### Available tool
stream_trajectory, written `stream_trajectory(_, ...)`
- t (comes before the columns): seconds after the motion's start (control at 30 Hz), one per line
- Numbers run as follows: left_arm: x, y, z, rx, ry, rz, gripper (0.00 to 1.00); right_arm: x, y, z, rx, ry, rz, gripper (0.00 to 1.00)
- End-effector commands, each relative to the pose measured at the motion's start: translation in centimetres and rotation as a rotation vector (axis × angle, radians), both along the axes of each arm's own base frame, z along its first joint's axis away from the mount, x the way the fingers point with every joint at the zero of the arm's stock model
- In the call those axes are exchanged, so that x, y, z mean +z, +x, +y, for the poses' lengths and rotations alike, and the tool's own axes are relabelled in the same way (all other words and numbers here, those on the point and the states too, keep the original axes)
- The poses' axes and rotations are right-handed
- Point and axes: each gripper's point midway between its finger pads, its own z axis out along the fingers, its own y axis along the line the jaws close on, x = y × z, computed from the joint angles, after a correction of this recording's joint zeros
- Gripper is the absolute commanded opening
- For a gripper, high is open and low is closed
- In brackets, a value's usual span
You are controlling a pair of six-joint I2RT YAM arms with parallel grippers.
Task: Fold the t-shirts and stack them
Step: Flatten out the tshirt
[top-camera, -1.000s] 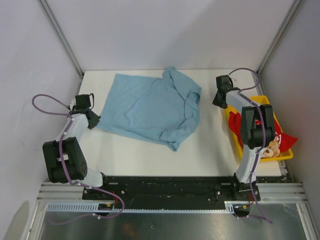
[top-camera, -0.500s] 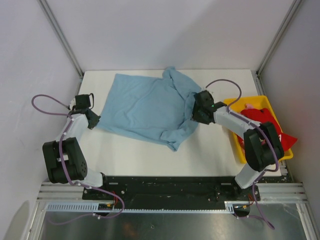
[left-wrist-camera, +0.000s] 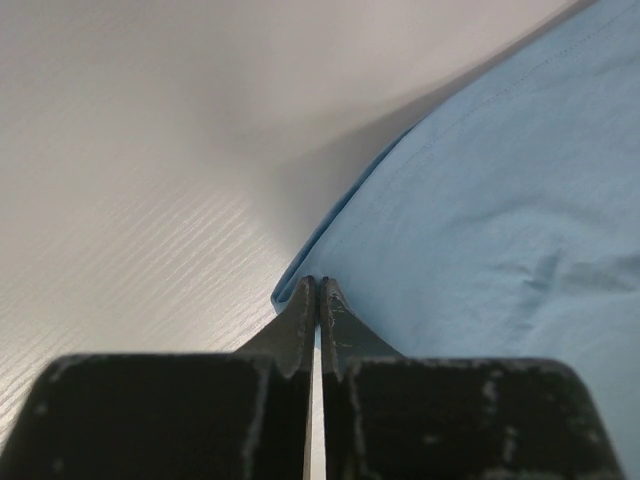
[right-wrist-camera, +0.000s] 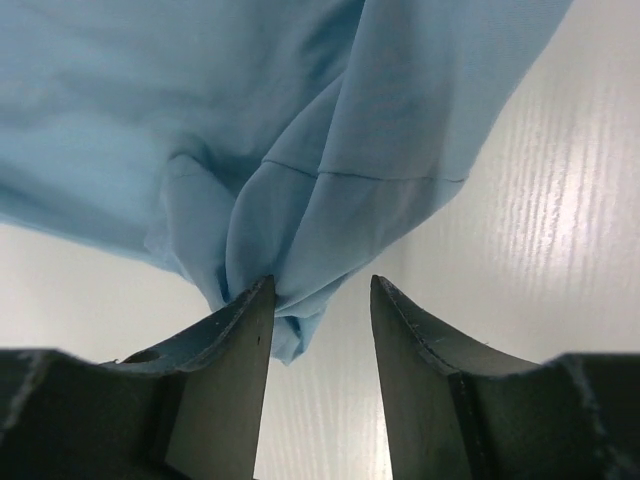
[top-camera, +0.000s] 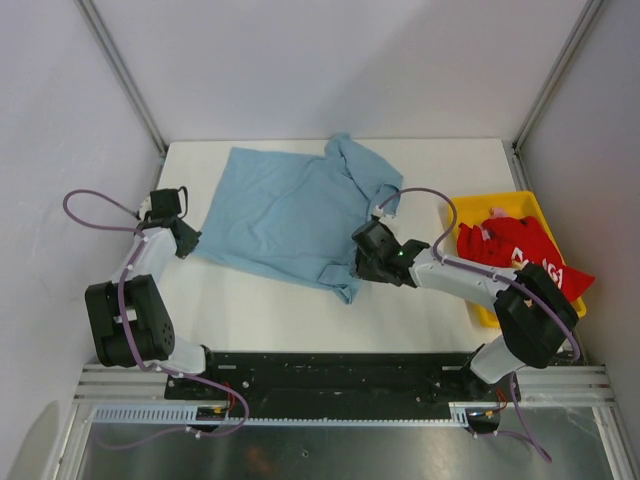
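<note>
Blue shirt (top-camera: 290, 205) corner in left gripper (left-wrist-camera: 318, 287); right gripper (right-wrist-camera: 320, 287) straddles sleeve (right-wrist-camera: 350, 215).

The light blue t-shirt (top-camera: 290, 215) lies spread across the white table (top-camera: 440, 170), skewed and lightly wrinkled, with a plain side up. One sleeve is bunched at the far edge. The other is gathered into soft folds at the near right, between the parted jaws of the right pincer (right-wrist-camera: 320, 285), touching one finger. Its left hem corner is drawn to a point and seems to be nipped in the closed left pincer (left-wrist-camera: 318, 285). The red t-shirt (top-camera: 520, 245) sits crumpled in the yellow bin (top-camera: 500, 199), spilling over its right rim, with some white lettering showing.
</note>
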Motion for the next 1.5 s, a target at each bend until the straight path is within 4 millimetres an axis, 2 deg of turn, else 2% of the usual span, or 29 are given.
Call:
stream_trajectory(0.0, 0.8, 0.1, 0.4, 0.021, 0.004, -0.039, 0.00, 1.1, 0.7, 1.1, -0.079, 0.054, -0.057, 0.47)
stream_trajectory(0.17, 0.8, 0.1, 0.4, 0.023, 0.005, -0.038, 0.00, 1.8, 0.3, -0.3, -0.174, 0.013, -0.094, 0.45)
stream_trajectory(0.33, 0.8, 0.0, 0.4, 0.022, 0.004, -0.038, 0.00, 4.2, 0.1, -2.5, -0.250, 0.022, -0.169, 0.49)
stream_trajectory(0.47, 0.8, 0.0, 0.4, 0.025, 0.004, -0.037, 0.00, 5.3, -0.7, -1.9, -0.223, 0.056, -0.186, 0.48)
stream_trajectory(0.63, 0.7, -0.1, 0.4, 0.027, 0.004, -0.038, 0.00, 3.5, -2.3, 1.0, -0.157, 0.070, -0.142, 0.45)
stream_trajectory(0.8, 0.7, -0.2, 0.4, 0.026, 0.005, -0.034, 0.00, 1.5, -2.5, 2.7, -0.130, 0.085, -0.092, 0.43)
stream_trajectory(1.0, 0.6, -0.1, 0.4, 0.026, 0.004, -0.033, 0.00, 0.0, -1.5, 2.6, -0.159, 0.082, -0.069, 0.43)
stream_trajectory(1.3, 0.7, 0.0, 0.4, 0.026, 0.005, -0.034, 0.00, -0.8, -0.1, 1.6, -0.215, 0.064, -0.079, 0.43)
stream_trajectory(1.47, 0.7, 0.0, 0.4, 0.025, 0.005, -0.034, 0.00, -1.5, 0.1, 2.1, -0.206, 0.074, -0.063, 0.39)
